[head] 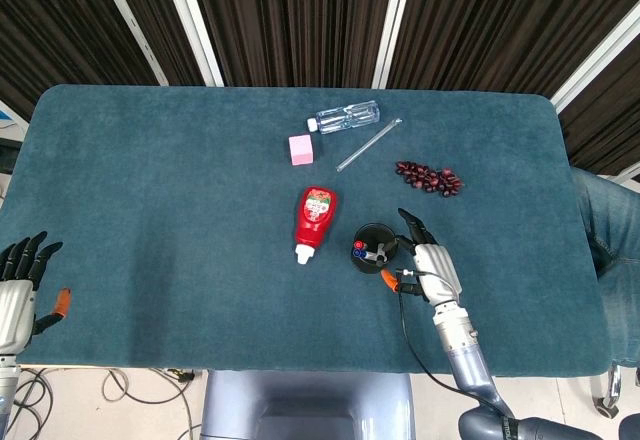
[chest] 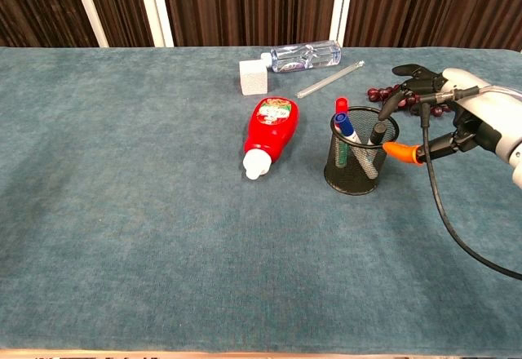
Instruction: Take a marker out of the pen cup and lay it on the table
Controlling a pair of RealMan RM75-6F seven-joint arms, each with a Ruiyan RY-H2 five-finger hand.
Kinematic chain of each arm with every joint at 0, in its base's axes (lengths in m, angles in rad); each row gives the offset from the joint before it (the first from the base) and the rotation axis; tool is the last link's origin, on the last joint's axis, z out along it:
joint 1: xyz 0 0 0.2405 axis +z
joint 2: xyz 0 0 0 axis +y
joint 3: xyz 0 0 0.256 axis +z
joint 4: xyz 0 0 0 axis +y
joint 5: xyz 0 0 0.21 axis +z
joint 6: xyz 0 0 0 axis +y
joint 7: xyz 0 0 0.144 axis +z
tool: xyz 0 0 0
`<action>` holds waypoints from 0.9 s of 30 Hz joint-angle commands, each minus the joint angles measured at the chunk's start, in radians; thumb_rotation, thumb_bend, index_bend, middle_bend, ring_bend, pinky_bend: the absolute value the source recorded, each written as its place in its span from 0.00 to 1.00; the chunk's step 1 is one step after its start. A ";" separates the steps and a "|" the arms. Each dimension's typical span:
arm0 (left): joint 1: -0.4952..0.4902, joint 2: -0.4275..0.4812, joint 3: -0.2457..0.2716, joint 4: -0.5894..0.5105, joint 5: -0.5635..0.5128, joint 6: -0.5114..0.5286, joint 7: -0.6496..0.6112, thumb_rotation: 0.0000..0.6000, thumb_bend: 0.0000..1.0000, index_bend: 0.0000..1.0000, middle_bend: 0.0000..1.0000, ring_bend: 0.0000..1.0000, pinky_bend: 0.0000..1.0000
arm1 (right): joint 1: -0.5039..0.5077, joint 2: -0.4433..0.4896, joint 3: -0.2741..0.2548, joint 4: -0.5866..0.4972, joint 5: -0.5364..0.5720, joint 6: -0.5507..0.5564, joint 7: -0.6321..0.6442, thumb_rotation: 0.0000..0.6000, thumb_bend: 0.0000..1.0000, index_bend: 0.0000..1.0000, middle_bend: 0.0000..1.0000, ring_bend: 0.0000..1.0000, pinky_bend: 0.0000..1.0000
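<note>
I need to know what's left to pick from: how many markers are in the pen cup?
3, all standing in the pen cup: a red-capped marker at the back, a blue-capped marker beside it, a black-capped marker on the right. Others may be hidden.

Pen cup (chest: pixel 356 161) stands on the table (head: pixel 150 180) right of centre, with markers (chest: pixel 352 140) leaning inside it. At its 9 o'clock lies the ketchup bottle (chest: pixel 270 133); at its 11 o'clock the cube (head: pixel 301 149), with the water bottle (head: pixel 345 118) just behind; at 12 the tube (head: pixel 368 145); at 1 the grapes (head: pixel 429 177). Right hand (chest: pixel 457 118) sits just beside the cup at 3 o'clock, left hand (head: pixel 18 295) well apart at the table's near left edge.
</note>
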 commanded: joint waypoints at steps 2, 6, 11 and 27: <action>0.000 0.000 0.001 0.001 0.000 0.000 -0.001 1.00 0.41 0.15 0.03 0.03 0.07 | 0.002 -0.006 0.001 0.008 -0.002 0.002 0.001 1.00 0.41 0.47 0.00 0.00 0.17; 0.001 0.000 0.000 0.001 0.000 0.001 -0.001 1.00 0.41 0.15 0.03 0.03 0.07 | 0.006 -0.011 0.005 0.016 0.003 -0.002 0.005 1.00 0.43 0.48 0.00 0.00 0.17; 0.001 0.000 0.000 -0.001 -0.001 0.000 0.001 1.00 0.41 0.15 0.03 0.03 0.07 | 0.008 -0.016 0.008 0.019 0.003 0.000 0.007 1.00 0.43 0.48 0.00 0.00 0.17; 0.000 0.002 -0.001 -0.003 -0.003 -0.001 0.000 1.00 0.41 0.15 0.03 0.03 0.07 | 0.015 -0.028 0.007 0.019 0.010 -0.004 -0.010 1.00 0.43 0.48 0.00 0.00 0.17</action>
